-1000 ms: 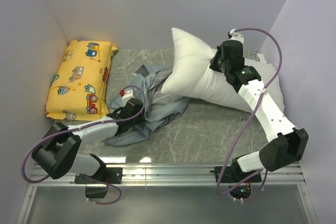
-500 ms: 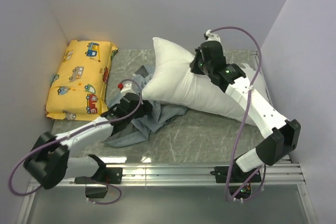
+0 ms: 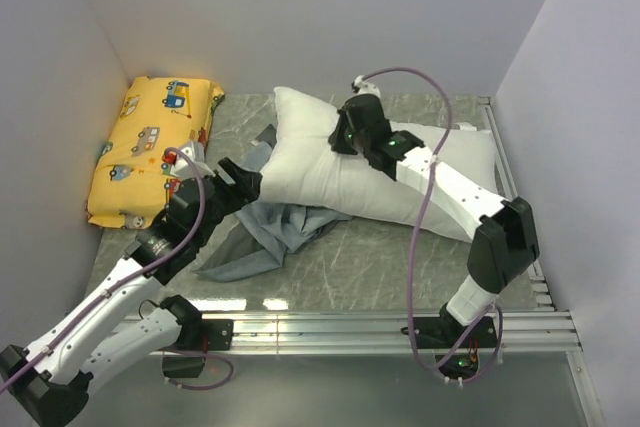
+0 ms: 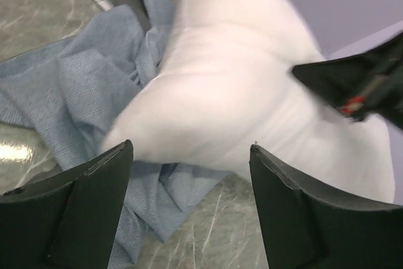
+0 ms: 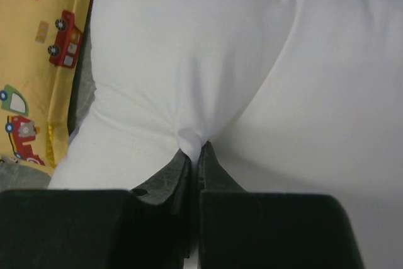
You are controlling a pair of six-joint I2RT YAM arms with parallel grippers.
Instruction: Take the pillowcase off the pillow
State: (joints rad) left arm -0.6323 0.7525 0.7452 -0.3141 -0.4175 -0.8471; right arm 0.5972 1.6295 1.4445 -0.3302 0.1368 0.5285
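Observation:
The white pillow (image 3: 420, 172) lies bare across the back of the table, its left end resting on the crumpled blue-grey pillowcase (image 3: 270, 232). My right gripper (image 3: 347, 137) is shut on a pinch of the pillow's fabric near its top left; the wrist view shows the fold squeezed between the fingers (image 5: 196, 149). My left gripper (image 3: 238, 179) hovers open just left of the pillow, above the pillowcase, holding nothing. In the left wrist view the pillow (image 4: 239, 92) and the pillowcase (image 4: 75, 99) lie ahead of the open gripper (image 4: 190, 149), apart from both fingers.
A yellow cushion (image 3: 155, 147) printed with cartoon vehicles lies at the back left against the wall. Walls close in the left, back and right sides. Grey marbled tabletop (image 3: 370, 257) shows in front of the pillow.
My left gripper opened, let go of the pillowcase and rose back to the left. My right gripper dragged the pillow leftward, over the pillowcase's upper edge.

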